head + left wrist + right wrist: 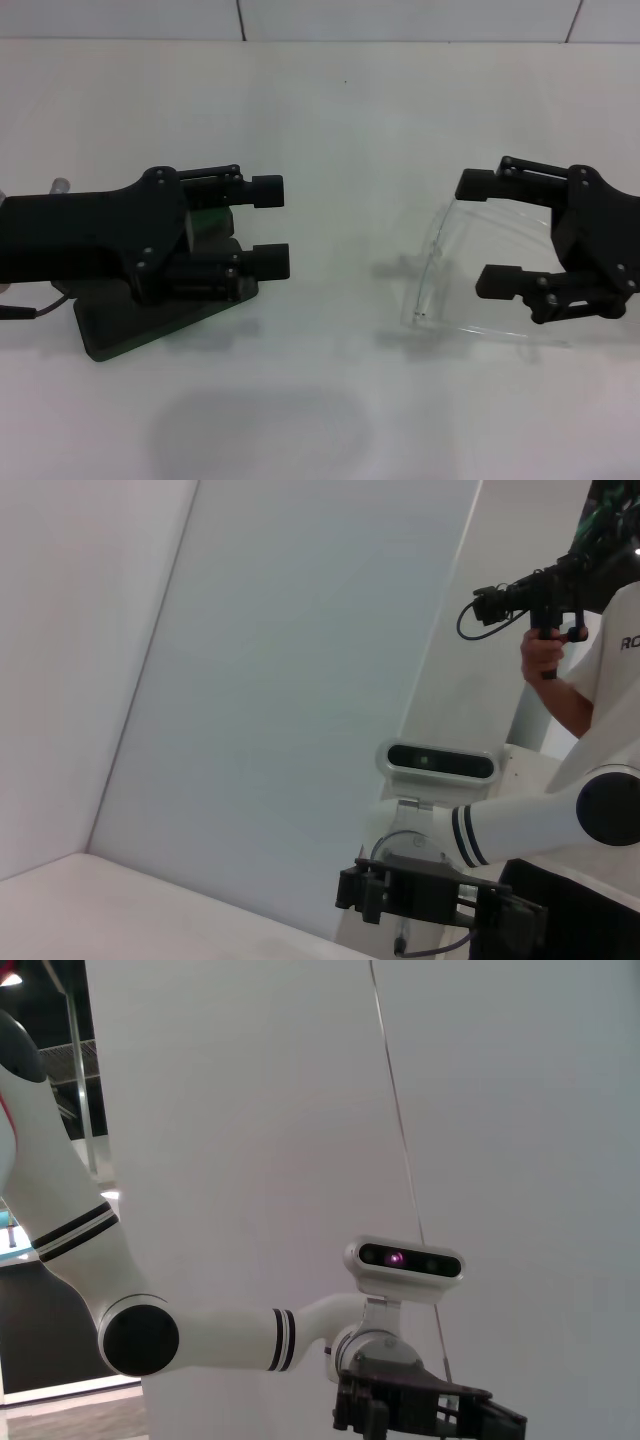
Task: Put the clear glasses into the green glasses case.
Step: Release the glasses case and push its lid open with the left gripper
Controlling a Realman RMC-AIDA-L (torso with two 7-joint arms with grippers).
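Note:
The clear glasses (436,262) lie on the white table at the right, curved lens facing left and thin arms running back toward my right gripper (481,233). That gripper hovers open high above the glasses, not touching them. The green glasses case (150,325) sits at the left, mostly hidden beneath my left gripper (272,226), which is open with nothing between its fingers. The left wrist view catches the right gripper (440,895) far off. The right wrist view catches the left gripper (420,1410).
The white table (330,120) runs back to a tiled wall. A cable (30,310) trails from the left arm at the picture's left edge. A person (575,670) holding a camera rig stands behind the robot in the left wrist view.

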